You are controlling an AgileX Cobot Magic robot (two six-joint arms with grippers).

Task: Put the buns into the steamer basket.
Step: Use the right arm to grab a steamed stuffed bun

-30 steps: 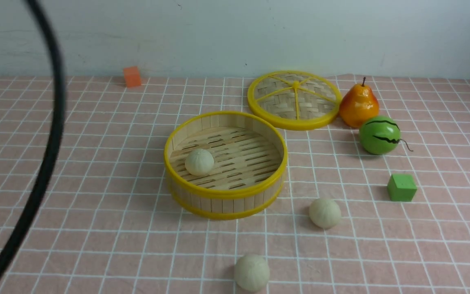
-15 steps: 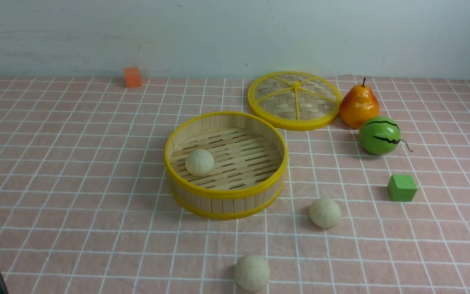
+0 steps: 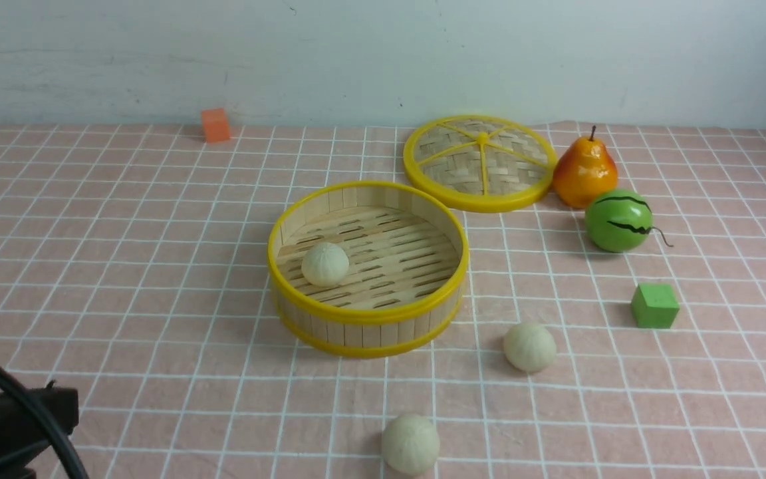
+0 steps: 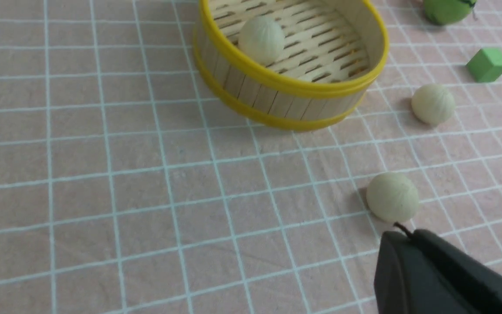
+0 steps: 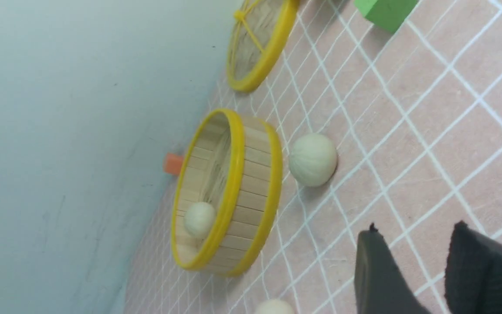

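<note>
- Three buns were in sight: one bun (image 3: 325,264) lay inside the steamer basket (image 3: 368,317), on the left part of its slatted floor.
- A second bun (image 3: 529,346) sat on the checked cloth (image 3: 157,266) near the basket's front right, not touching its wall.
- The third bun (image 3: 410,444) lay nearest the robot, well in front of the basket.
- There was one steamer basket, standing upright in mid-table with its open mouth facing up. Being round, it and the buns had no long axis to speak of.
- One woven lid (image 3: 481,163) lay flat behind the basket to the right.
- There were also one pear (image 3: 584,171), one toy watermelon (image 3: 618,220), one green cube (image 3: 654,306) and one orange cube (image 3: 215,124) by the wall.
- The left gripper (image 4: 405,248) sat low at the near left corner of the front view, under a black cable (image 3: 37,416). It was well apart from every bun, closed tight and holding nothing.
- The right arm was outside the front view. Its wrist camera was rolled so that the table appeared tipped on edge.
- The right gripper (image 5: 416,244) hung over bare cloth, pointing toward the bun beside the basket. Its two dark fingers (image 5: 377,270) were parted by a moderate gap, with nothing between them.
</note>
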